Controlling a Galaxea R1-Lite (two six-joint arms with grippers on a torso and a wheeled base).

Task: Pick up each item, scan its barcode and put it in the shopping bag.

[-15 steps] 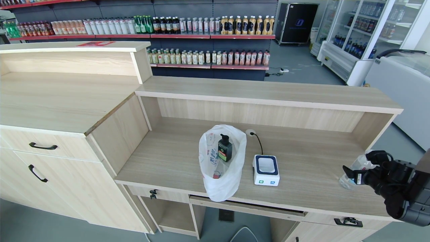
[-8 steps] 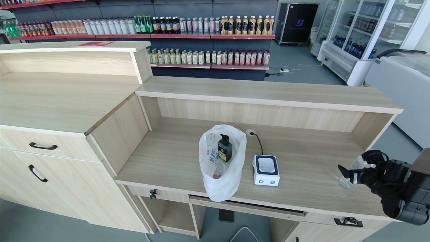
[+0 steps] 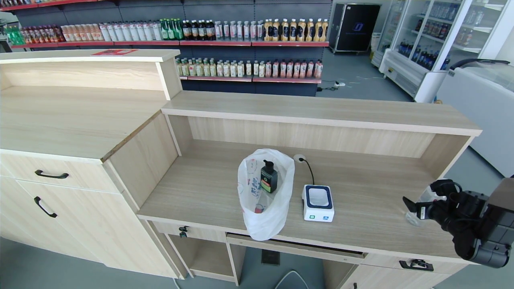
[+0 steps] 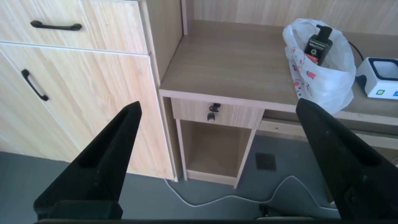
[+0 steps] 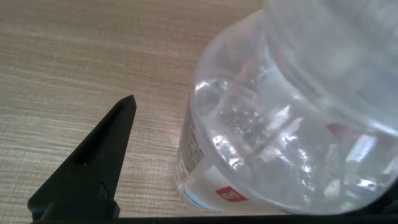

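right gripper [image 3: 417, 207]: jaws apart, straddling the clear bottle [image 5: 280, 124]. The one finger [image 5: 87, 168] I can see has a gap to the plastic, so no squeeze yet.
change: over the last second it's crept a bit toward the scanner side, bottle between the jaws.
meaning: looks like it's lining up the grab, so pick, scan and bagging are all still to do.
bottle look: see-through, clear liquid, small label near the base, leaning on the counter [image 3: 361, 224].
scanner [image 3: 317, 202]: well off to this gripper's left.
shopping bag [image 3: 265, 216]: just past the scanner, dark pump bottle [image 3: 268, 178] already inside.
left gripper [image 4: 217, 106]: wide open, held nearly level.
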